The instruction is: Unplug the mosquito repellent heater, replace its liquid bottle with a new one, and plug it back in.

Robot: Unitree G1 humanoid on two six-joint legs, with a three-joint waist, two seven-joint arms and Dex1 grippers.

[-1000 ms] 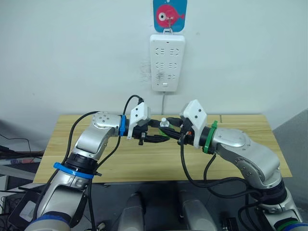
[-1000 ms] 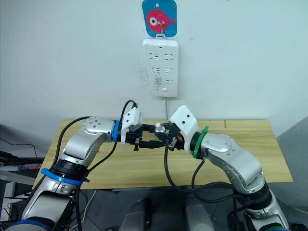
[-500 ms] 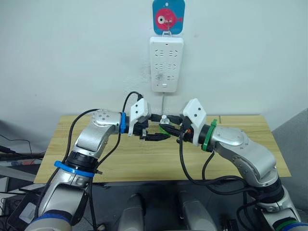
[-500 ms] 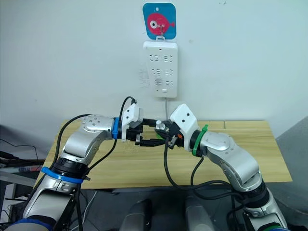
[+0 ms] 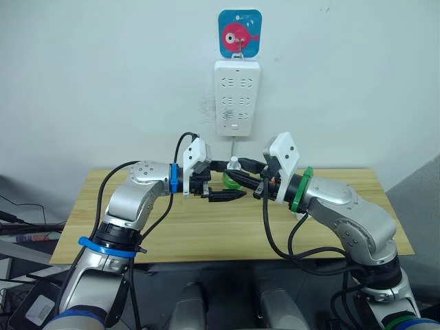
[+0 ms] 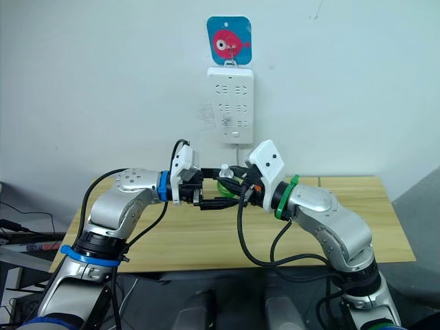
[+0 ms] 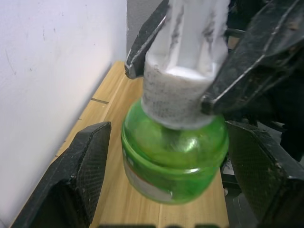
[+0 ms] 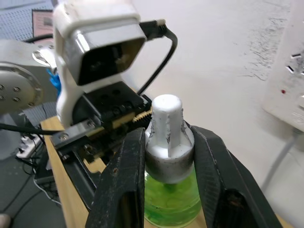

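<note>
The right gripper [image 8: 168,156] pinches the white cap of the green bottle [image 7: 173,152], whose long axis runs upright, squarely between the left gripper's [image 7: 171,175] wide-spread fingers, neither touching it.

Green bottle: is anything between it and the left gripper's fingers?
Nothing visible. The green bottle hangs by its white cap, clamped in the right gripper. The left gripper is open, with one finger on each side of the bottle and bare gaps between.

Green liquid bottle [image 8: 172,198] (white-capped, upright) held aloft above the table.
</note>
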